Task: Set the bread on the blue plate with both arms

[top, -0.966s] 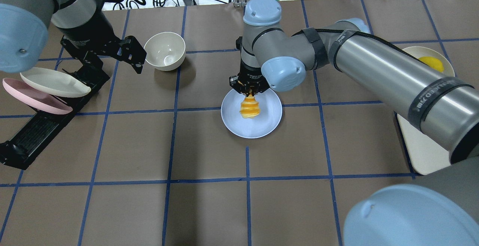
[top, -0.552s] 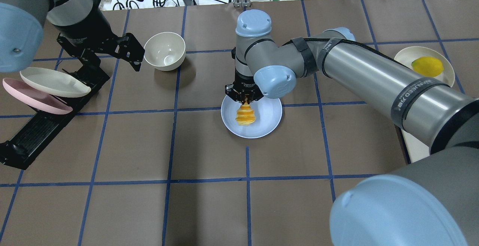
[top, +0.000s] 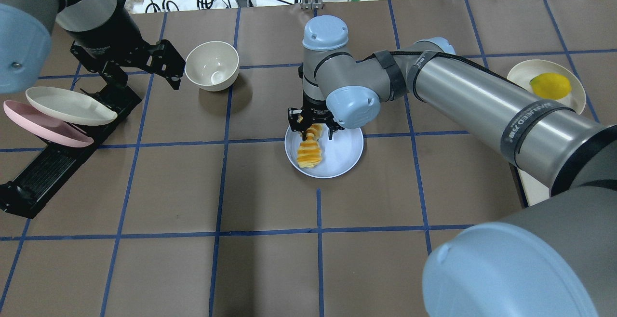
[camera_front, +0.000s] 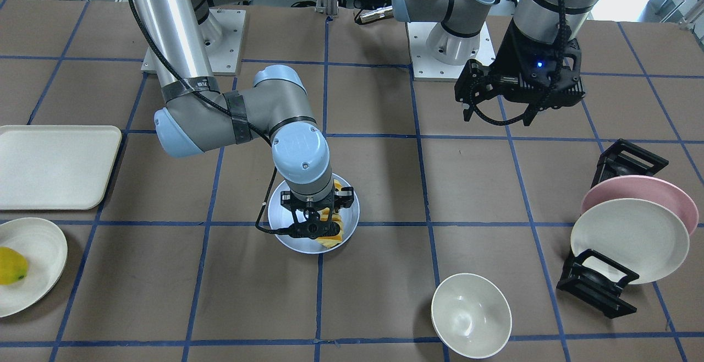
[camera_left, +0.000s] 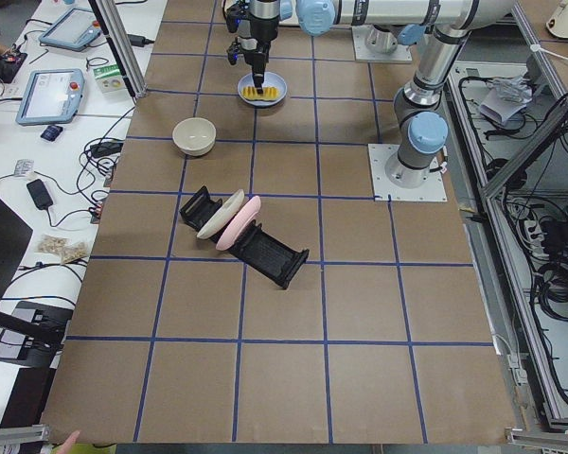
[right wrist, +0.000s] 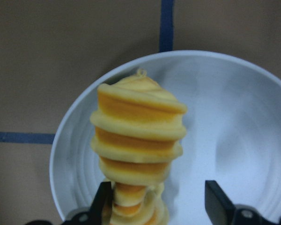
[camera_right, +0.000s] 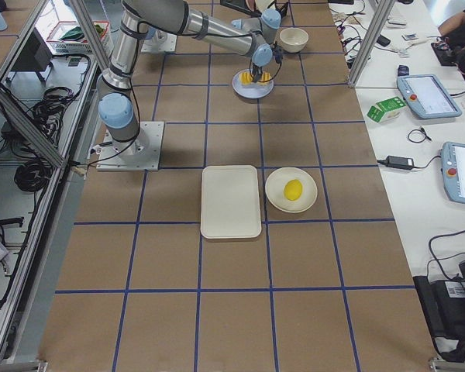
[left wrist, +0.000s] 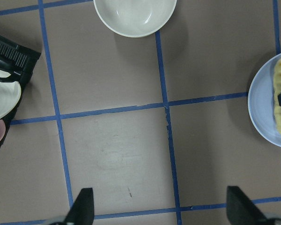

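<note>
The bread [top: 308,152], striped orange and pale yellow, lies on the blue plate [top: 344,155] at the table's middle, its far end between the fingers of my right gripper [top: 312,129]. The right wrist view shows the bread [right wrist: 138,136] on the plate [right wrist: 234,131], with the gripper [right wrist: 154,206] open and its fingers spread wider than the loaf. The front view shows the gripper [camera_front: 313,224] right above the plate [camera_front: 349,208]. My left gripper [top: 168,69] is open and empty, raised at the far left near the bowl; its wrist view [left wrist: 160,208] catches the plate's edge [left wrist: 260,108].
A cream bowl [top: 212,65] stands left of the plate. A black rack [top: 58,163] at the left holds a pink plate [top: 43,126] and a cream plate [top: 67,107]. A yellow fruit [top: 550,85] lies on a cream plate at the right, beside a cream tray [camera_front: 55,166].
My right gripper has shifted slightly left and opened its fingers. The bread has gone from hanging in the shut jaws to lying on the blue plate. The left arm has drifted slightly.
</note>
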